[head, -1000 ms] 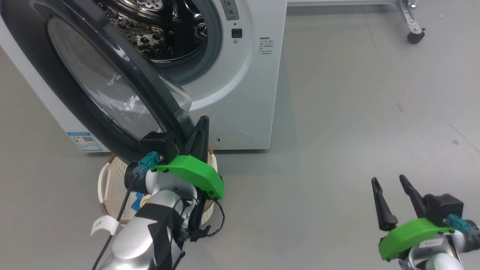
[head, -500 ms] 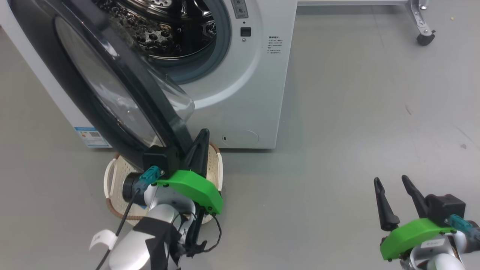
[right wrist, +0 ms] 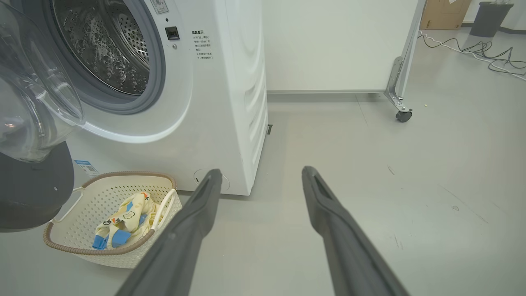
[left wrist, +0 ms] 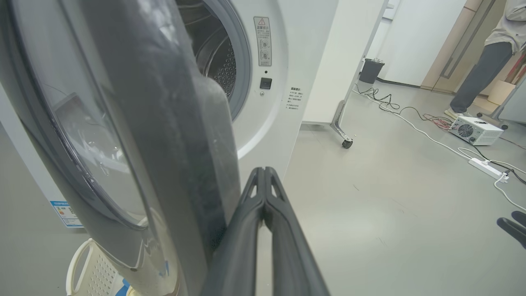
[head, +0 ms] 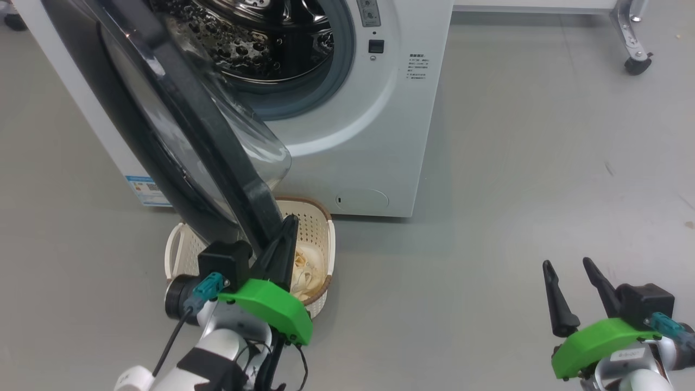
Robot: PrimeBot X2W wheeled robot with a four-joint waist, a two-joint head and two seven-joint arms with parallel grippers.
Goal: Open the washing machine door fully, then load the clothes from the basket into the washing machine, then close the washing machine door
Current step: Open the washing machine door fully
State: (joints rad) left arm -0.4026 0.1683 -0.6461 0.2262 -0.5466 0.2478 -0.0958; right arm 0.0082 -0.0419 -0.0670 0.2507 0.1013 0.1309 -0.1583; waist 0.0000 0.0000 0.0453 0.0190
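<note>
Now washing machine door [head: 217, 157] wider open.

This is a lab or test room rather than a home laundry. The washer [head: 380, 136] stands free on a bare grey floor [head: 516, 163]. Just behind it, to the right, is a white panel [right wrist: 328, 45] on a metal leg with a caster [right wrist: 403, 116]. Farther right, cables [left wrist: 380, 98] trail loose across the floor towards a power strip [left wrist: 487, 167] and a white box [left wrist: 474, 130] with a fan grille, perhaps a power supply. A black bin [left wrist: 371, 70] sits by the far wall with a cardboard box [right wrist: 435, 14] near it. A person [left wrist: 478, 74] stands at the far right.
</note>
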